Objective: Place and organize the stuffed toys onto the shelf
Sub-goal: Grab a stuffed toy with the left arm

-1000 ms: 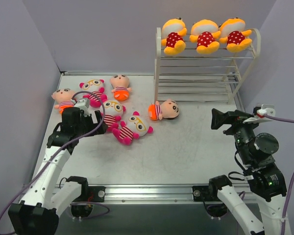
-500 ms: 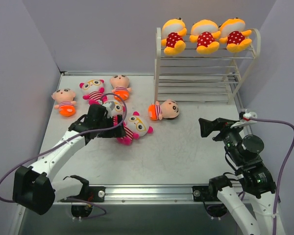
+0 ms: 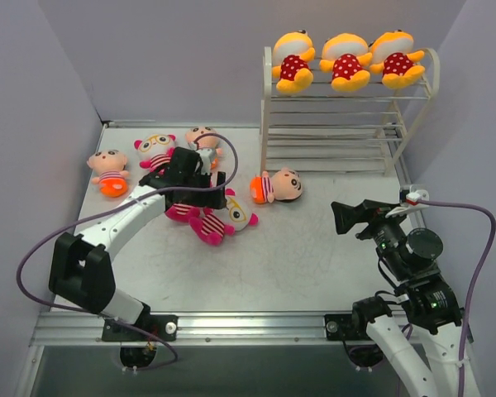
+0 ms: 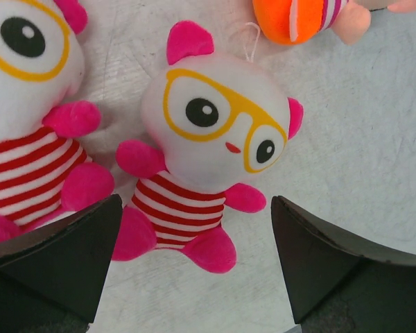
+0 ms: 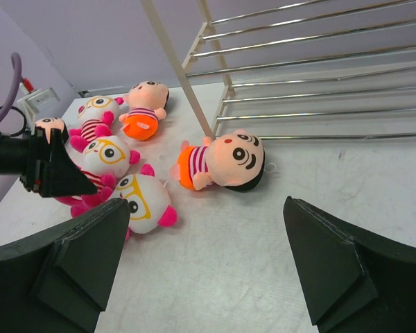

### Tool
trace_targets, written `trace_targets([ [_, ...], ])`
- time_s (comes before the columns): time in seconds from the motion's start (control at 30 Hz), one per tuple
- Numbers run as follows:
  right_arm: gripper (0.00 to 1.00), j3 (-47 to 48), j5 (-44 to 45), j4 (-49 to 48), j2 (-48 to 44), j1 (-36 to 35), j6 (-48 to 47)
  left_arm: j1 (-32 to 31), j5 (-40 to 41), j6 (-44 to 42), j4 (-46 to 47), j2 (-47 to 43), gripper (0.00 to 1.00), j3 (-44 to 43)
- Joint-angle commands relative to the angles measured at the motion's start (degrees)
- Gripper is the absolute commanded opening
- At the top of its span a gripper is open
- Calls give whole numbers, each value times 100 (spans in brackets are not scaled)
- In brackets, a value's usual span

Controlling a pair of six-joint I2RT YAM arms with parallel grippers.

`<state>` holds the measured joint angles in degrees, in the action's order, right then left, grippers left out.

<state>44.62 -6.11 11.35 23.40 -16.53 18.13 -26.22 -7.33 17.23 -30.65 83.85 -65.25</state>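
Note:
The white wire shelf point(image 3: 347, 124) stands at the back right with three yellow-orange polka-dot toys point(image 3: 345, 60) on its top tier. On the table lie three pink-striped toys with glasses and three peach-faced toys. My left gripper point(image 3: 217, 197) hangs open over one striped toy point(image 4: 215, 132), its fingers point(image 4: 69, 257) either side of the toy's feet and not touching it. A second striped toy point(image 4: 28, 104) lies just to the left. My right gripper point(image 3: 345, 217) is open and empty, facing a peach-faced toy point(image 5: 225, 161) by the shelf's post point(image 5: 187, 83).
Two more peach-faced toys point(image 3: 107, 171) point(image 3: 200, 136) and a striped toy point(image 3: 155, 149) lie at the back left. Purple walls close in on the left, back and right. The shelf's lower tiers point(image 5: 312, 76) hold nothing.
My left arm has swung from the left side toward the middle and now reaches over the striped toys. My right arm has moved left and down a little. Both grippers stayed open.

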Motion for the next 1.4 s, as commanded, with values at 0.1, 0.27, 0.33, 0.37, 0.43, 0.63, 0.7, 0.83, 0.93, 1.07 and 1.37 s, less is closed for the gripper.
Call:
trace_targets([
  [0.1,99,38,-127,-239,-2,19,-37,-41,-751,-1011,-55,947,97,-1066],
  [0.27,99,47,-119,-204,-2,19,-38,-41,-1103,-1301,-292,1756,97,-1630],
  [0.33,99,55,-110,-160,-2,19,-38,-41,-1095,-1328,-353,2073,96,-1771],
  [0.37,99,55,-110,-151,-2,27,-38,-41,-1095,-1319,-362,2213,95,-1771],
  [0.43,99,55,-101,-116,-11,19,-38,-41,-1112,-1258,-275,2276,94,-1641],
  [0.63,99,-32,-75,-116,-28,19,-3,-41,-1217,-933,129,2372,88,-1315],
  [0.7,99,-59,-110,-142,-2,19,15,-50,-1296,-819,375,2346,78,-1060],
  [0.83,99,-94,-171,-134,16,19,33,-50,-1543,-450,867,2250,54,-577],
  [0.93,99,-129,-268,-134,42,19,6,-50,-1473,-204,1105,2013,37,-313],
  [1.07,99,-199,-592,-212,209,19,59,-50,-1201,208,1167,1504,18,-128],
  [1.37,98,-638,-1208,-625,692,-8,199,-138,-735,1764,1650,353,2,337],
])
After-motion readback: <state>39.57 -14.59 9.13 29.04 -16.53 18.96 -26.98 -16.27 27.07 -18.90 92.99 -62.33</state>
